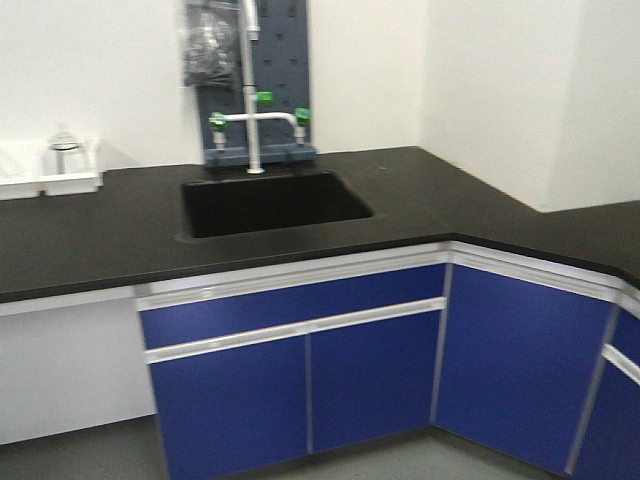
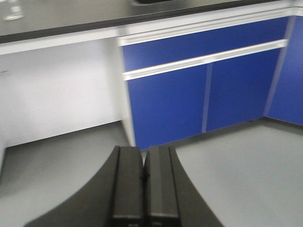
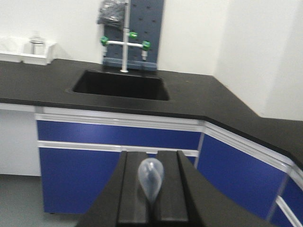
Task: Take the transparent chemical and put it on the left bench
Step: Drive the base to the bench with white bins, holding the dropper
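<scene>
Mid-carry, by the looks. Well short of the black bench [image 1: 100, 240] over blue cabinets [image 1: 370, 380], so next up: roll closer, reach for the left stretch, set down upright on bare top. Worth dodging the sink [image 1: 270, 205], the tap [image 1: 253, 140] and the white tray [image 1: 70, 185] there. Got the transparent chemical [image 3: 150, 177] clamped in the right gripper [image 3: 151, 161]; left gripper [image 2: 143, 153] pinched shut on nothing.

A laboratory: black tabletop [image 1: 450, 200] with inset sink [image 1: 270, 200], green-handled taps [image 1: 258, 110], pegboard drying rack [image 1: 280, 60], blue cabinets [image 1: 370, 370].
</scene>
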Robot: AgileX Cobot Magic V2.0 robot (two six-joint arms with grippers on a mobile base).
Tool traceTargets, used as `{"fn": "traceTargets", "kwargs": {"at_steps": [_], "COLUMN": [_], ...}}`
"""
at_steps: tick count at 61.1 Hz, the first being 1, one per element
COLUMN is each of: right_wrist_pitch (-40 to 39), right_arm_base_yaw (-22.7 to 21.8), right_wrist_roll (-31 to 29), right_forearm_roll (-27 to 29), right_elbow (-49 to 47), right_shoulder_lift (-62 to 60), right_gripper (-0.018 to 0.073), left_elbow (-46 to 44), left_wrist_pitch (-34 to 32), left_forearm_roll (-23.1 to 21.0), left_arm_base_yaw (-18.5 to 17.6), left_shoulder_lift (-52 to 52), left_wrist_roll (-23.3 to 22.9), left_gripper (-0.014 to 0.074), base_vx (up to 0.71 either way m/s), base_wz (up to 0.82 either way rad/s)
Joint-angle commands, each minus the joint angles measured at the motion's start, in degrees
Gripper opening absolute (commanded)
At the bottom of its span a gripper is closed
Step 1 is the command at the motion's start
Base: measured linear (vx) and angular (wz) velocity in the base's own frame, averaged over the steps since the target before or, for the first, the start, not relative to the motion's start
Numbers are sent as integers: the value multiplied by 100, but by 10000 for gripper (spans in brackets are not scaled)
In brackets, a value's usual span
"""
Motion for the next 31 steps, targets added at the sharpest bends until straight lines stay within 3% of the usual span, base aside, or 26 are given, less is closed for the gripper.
{"fn": "traceTargets", "kwargs": {"at_steps": [1,31], "right_wrist_pitch": [-458,-458], "right_arm_base_yaw": [-30,-30], "right_wrist_roll": [-9,-9], "right_forearm_roll": [-23,-23], "right_elbow": [-189,-189], "right_shoulder_lift": [52,52], "right_gripper": [0,0], "left_elbow": [93,93], "left_wrist_pitch": [-449,-449], "left_forearm_roll": [-4,-4], "left_arm_base_yaw": [-10,-10], "left_shoulder_lift": [-110,-110], "left_wrist_roll": [-45,-45], "left_gripper": [-3,-3], "base_vx": [10,13], "base_wz": [52,48]}}
